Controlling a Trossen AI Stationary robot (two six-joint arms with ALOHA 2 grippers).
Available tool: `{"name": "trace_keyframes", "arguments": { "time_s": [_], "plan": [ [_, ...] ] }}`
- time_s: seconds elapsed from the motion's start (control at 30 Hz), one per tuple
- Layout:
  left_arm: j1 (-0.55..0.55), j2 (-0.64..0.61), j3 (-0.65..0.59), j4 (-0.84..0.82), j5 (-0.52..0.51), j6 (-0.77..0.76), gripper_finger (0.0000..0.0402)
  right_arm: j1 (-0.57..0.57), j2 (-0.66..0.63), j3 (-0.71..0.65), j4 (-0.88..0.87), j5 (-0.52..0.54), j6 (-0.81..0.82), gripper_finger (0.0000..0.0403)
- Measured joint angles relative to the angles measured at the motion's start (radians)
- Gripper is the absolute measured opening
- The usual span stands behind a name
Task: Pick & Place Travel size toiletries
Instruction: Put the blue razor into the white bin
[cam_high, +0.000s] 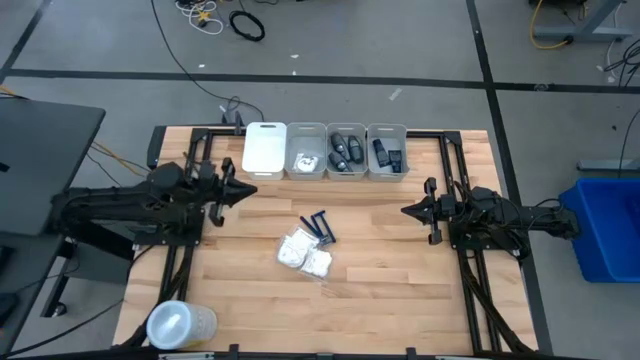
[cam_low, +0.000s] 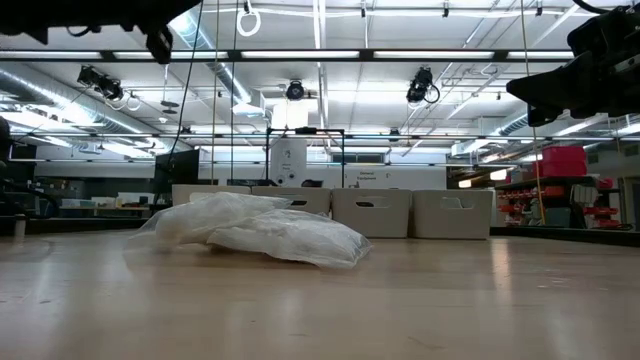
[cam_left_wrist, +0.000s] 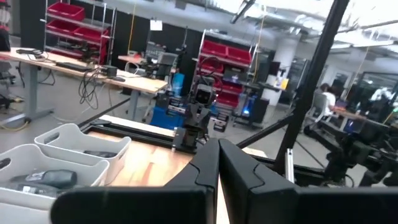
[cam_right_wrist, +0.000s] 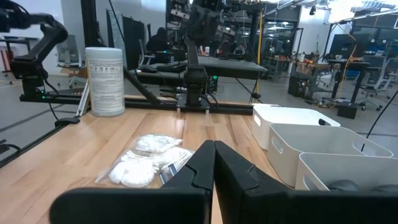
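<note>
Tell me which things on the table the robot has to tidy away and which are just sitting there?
For the job:
- white crinkly packets, middle of the table
- dark blue razors, beside the packets
- small dark containers, already in the bins

Just sitting there:
- clear round tub, near corner
- white lid on the end bin
</note>
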Motion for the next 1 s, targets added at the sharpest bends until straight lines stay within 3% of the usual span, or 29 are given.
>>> {"name": "trace_keyframes", "arguments": {
  "time_s": [0.4, 1.0],
  "plan": [
    [0.000, 0.297, 0.186, -0.008, -0.001, 0.091, 0.0015, 0.000, 0.000, 0.000, 0.000, 0.000, 0.000, 0.0014],
    [0.000, 0.608, 0.264, -0.014, 0.006, 0.136, 0.0015, 0.000, 0.000, 0.000, 0.000, 0.000, 0.000, 0.0014]
  ]
}}
